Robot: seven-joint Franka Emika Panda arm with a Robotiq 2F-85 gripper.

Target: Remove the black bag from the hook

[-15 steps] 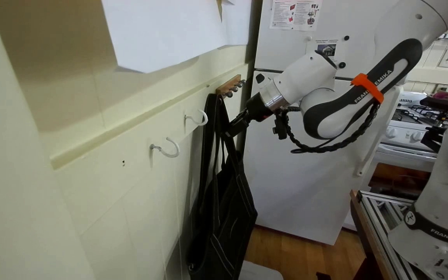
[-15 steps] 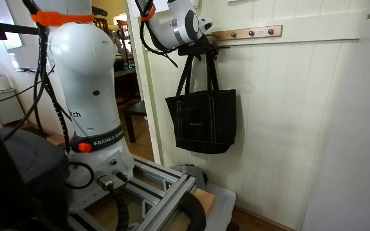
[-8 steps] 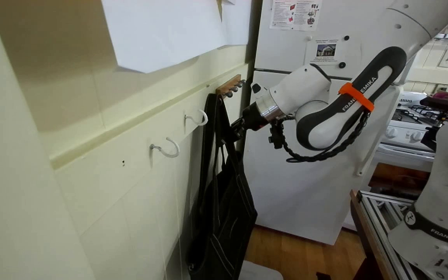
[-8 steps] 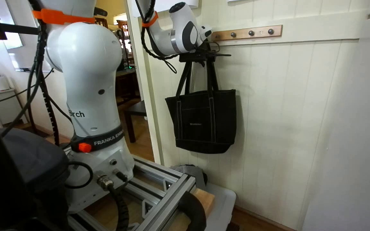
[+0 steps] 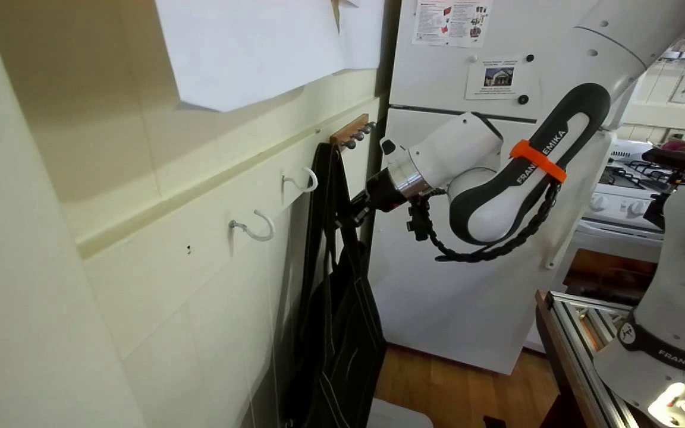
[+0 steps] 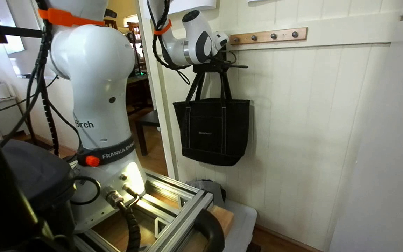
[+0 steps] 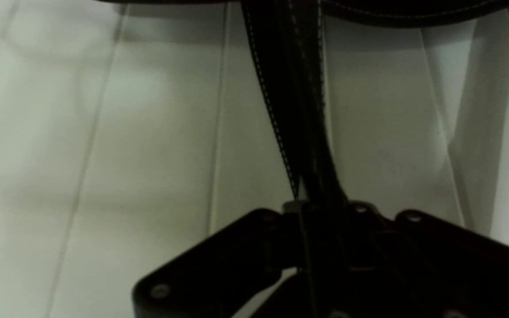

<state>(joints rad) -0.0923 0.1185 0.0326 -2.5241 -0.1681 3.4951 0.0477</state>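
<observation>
The white arm (image 6: pixel 94 66), lettered "Birch", has an orange strap (image 5: pixel 537 160), black cable (image 5: pixel 485 255) and grey-screwed black claw (image 7: pixel 326 210).

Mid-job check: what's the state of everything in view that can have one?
Black bag: hanging clear of the floor
Gripper: closed on a strap
Strap: narrowed where the fingers hold it
Wooden peg rack: fixed to the wall; whether it holds the bag is hidden
White curled hooks: both fixed to the wall
Fridge: doors look shut
House flyer: flat on the fridge
</observation>
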